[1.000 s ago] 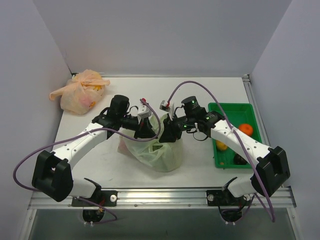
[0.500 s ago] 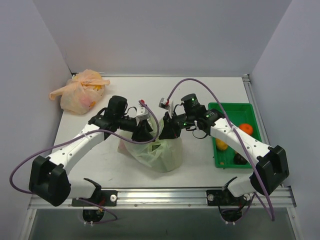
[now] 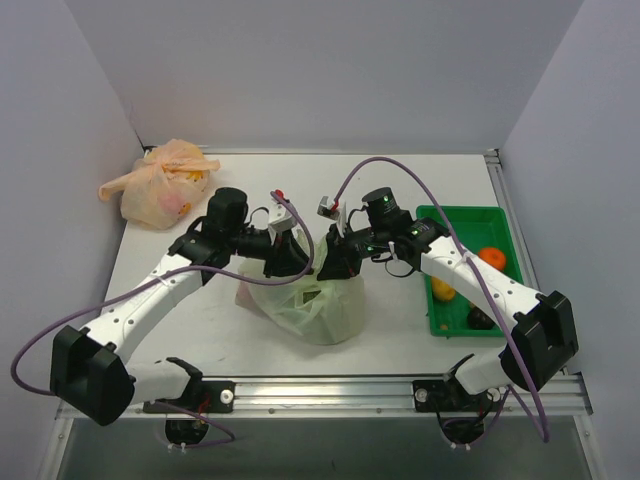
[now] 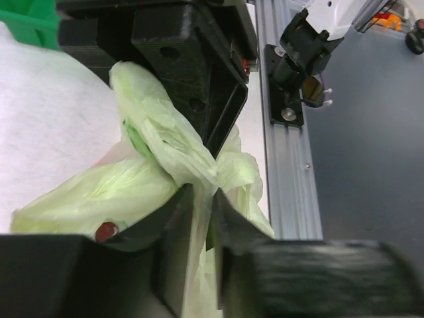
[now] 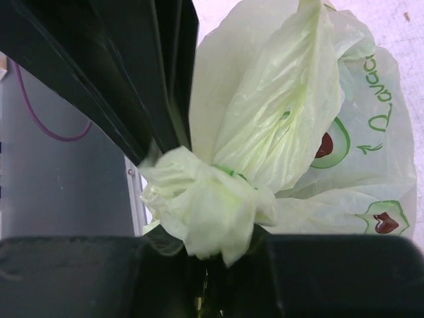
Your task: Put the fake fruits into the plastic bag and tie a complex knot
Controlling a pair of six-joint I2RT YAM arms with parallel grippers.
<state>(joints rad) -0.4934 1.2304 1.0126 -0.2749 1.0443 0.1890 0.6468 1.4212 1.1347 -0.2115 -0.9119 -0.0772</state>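
Both left fingers (image 4: 173,265) and right fingers (image 5: 99,278) at plastic bag (image 5: 291,112) knot (image 5: 205,205) — contents indistinct.

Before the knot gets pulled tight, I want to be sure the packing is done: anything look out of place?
No. An orange, a yellow fruit and a dark fruit sit in the tray at right, and the top of the bag is already bunched into a knot. Nothing looks spilled or torn.
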